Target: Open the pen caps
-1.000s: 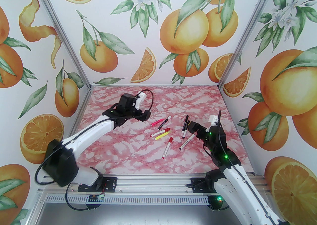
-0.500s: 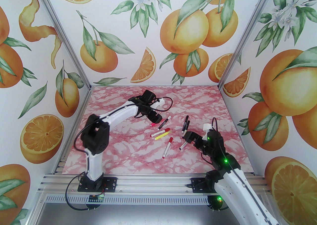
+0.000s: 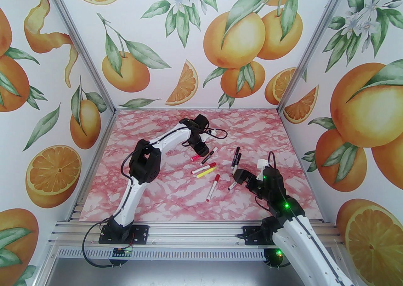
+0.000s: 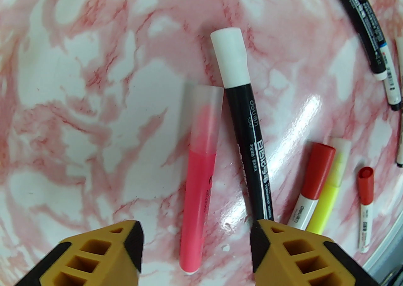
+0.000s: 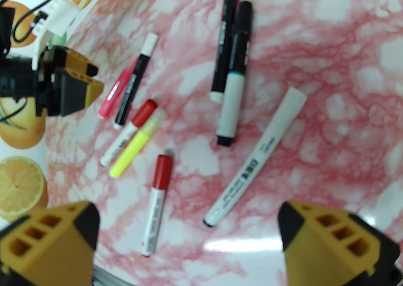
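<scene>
tabletop [image 4: 78, 89] pink-white marble | highlighter [image 4: 199, 203] pink (frosted cap [image 4: 207, 105]) | marker [image 4: 252, 140] black, white cap [image 4: 231, 58] | walls [image 3: 201, 42] orange-fruit print

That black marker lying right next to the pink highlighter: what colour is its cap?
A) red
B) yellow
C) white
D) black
C: the black marker lying alongside the pink highlighter has a plain white cap on one end, seen clearly from the left wrist camera.
</scene>
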`<action>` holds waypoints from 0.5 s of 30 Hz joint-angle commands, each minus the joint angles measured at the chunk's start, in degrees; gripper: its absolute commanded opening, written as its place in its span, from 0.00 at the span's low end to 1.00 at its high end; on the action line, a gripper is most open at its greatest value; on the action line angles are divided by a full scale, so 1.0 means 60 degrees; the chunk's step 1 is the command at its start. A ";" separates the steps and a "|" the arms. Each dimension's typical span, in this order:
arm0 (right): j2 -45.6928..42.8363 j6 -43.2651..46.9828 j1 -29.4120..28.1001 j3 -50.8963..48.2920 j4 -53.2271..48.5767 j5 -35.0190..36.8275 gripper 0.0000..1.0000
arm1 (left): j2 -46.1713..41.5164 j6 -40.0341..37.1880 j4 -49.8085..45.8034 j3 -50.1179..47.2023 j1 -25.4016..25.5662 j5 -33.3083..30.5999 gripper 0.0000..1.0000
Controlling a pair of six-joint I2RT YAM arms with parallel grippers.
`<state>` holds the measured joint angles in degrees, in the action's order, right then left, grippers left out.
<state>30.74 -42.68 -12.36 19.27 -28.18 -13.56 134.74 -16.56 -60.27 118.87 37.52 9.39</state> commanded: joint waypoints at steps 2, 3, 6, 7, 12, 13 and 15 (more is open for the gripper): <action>-0.0063 -0.0152 -0.0039 -0.0129 0.0039 -0.0157 1.00 | 0.0521 -0.0546 -0.1068 0.0891 0.0036 -0.0071 0.56; -0.0069 -0.0153 -0.0043 -0.0124 0.0066 -0.0168 1.00 | 0.0608 -0.0601 -0.1179 0.1003 0.0031 -0.0078 0.56; -0.0060 -0.0195 -0.0036 -0.0155 0.0136 -0.0200 1.00 | 0.0779 -0.0684 -0.1325 0.1179 0.0029 0.0035 0.56; -0.0044 -0.0210 -0.0041 -0.0163 0.0152 -0.0215 1.00 | 0.0830 -0.0699 -0.1368 0.1229 0.0031 0.0094 0.56; -0.0024 -0.0266 -0.0048 -0.0237 0.0191 -0.0245 1.00 | 0.1176 -0.0700 -0.1696 0.1560 0.0046 0.0281 0.51; -0.0024 -0.0272 -0.0036 -0.0246 0.0205 -0.0245 1.00 | 0.1211 -0.0709 -0.1703 0.1575 0.0046 0.0273 0.50; -0.0012 -0.0273 -0.0035 -0.0275 0.0235 -0.0266 1.00 | 0.1252 -0.0687 -0.1684 0.1575 0.0051 0.0309 0.47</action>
<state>30.74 -43.70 -12.36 18.28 -28.10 -14.02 141.12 -19.94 -68.62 126.19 37.56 10.09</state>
